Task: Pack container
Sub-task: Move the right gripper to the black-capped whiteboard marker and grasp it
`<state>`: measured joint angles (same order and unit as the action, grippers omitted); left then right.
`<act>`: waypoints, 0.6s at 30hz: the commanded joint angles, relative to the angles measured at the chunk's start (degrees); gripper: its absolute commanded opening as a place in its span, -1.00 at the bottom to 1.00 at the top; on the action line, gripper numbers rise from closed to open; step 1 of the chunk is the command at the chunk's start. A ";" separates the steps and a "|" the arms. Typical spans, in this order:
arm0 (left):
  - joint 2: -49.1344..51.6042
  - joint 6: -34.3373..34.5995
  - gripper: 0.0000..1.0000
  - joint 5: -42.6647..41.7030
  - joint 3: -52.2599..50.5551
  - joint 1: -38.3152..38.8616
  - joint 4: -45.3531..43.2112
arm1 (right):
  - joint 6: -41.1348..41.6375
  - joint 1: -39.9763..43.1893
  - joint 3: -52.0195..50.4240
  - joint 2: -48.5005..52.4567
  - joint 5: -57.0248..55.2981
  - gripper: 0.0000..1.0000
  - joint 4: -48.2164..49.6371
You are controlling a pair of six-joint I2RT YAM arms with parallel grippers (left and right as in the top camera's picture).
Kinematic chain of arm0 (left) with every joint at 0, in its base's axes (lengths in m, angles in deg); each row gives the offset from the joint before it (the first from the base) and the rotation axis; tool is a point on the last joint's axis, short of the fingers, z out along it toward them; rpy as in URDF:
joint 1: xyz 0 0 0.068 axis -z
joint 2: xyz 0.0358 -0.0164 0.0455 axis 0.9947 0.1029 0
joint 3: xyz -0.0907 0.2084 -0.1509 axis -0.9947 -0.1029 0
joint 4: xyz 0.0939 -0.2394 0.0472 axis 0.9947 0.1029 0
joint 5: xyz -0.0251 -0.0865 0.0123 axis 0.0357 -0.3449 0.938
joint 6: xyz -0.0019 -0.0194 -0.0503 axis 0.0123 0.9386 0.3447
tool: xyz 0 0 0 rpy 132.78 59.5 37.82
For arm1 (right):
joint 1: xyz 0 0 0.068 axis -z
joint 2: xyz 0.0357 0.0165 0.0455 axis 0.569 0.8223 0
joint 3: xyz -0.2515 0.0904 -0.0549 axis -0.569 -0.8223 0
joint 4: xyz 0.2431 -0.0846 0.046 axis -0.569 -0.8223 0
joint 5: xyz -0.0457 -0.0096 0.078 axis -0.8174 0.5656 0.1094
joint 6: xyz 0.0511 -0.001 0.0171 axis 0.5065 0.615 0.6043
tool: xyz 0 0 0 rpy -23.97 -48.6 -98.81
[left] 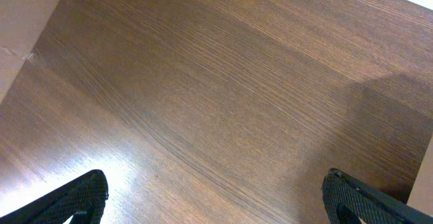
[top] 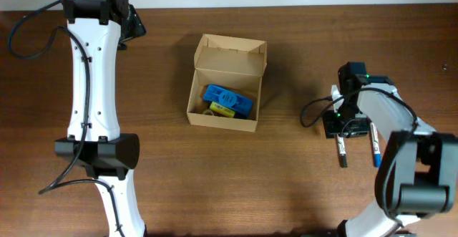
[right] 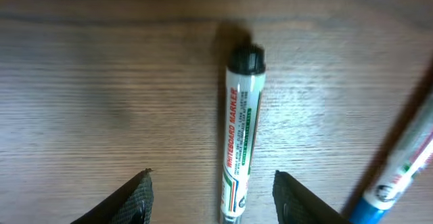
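The right gripper [right: 211, 183] hangs low over the table [top: 293, 194] with a white marker with a black cap [right: 242, 129] between its two fingers [right: 132, 200]. The fingers stand apart and touch the marker on neither side, so the gripper is released and grasps nothing. I judge it is placed like this in order to close on the marker and bring it to the box. A second marker with blue end [right: 409, 156] lies just beside, at the lower right of the wrist view, and careless closing could push it. The left gripper [left: 213, 193] is spread wide and empty over bare wood; it seems only parked out of the way.

The container [top: 222, 121] stands in the middle of the overhead frame, well apart from both markers. It is a small plain tan cardboard box, with its flap lid [top: 230, 51] open toward the top of the frame. Inside lie a blue thing [top: 227, 98] and a yellow thing [top: 220, 110]; what they are I cannot tell.
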<state>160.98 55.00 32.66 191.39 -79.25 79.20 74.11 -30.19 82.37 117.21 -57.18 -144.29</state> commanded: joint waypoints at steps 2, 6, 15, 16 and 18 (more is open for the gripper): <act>-0.24 -0.72 1.00 0.81 0.46 -0.13 0.15 | 2.10 2.36 -1.31 1.27 1.16 -0.07 -0.02; -0.24 -0.72 0.99 0.81 0.46 -0.13 0.15 | 3.28 4.15 -2.99 1.27 1.27 -0.21 1.46; -0.24 -0.72 1.00 0.81 0.46 -0.13 0.15 | 3.52 5.25 -3.96 1.27 2.58 -0.92 3.78; -0.24 -0.72 0.99 0.81 0.46 -0.13 0.15 | 3.52 5.25 -3.96 1.27 2.69 -0.93 3.80; -0.24 -0.72 1.00 0.81 0.46 -0.13 0.15 | 3.52 5.22 -3.96 1.27 2.71 -0.93 3.80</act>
<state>160.98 55.00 32.68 191.39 -79.25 79.20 77.10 -25.30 78.79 118.13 -55.63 -141.08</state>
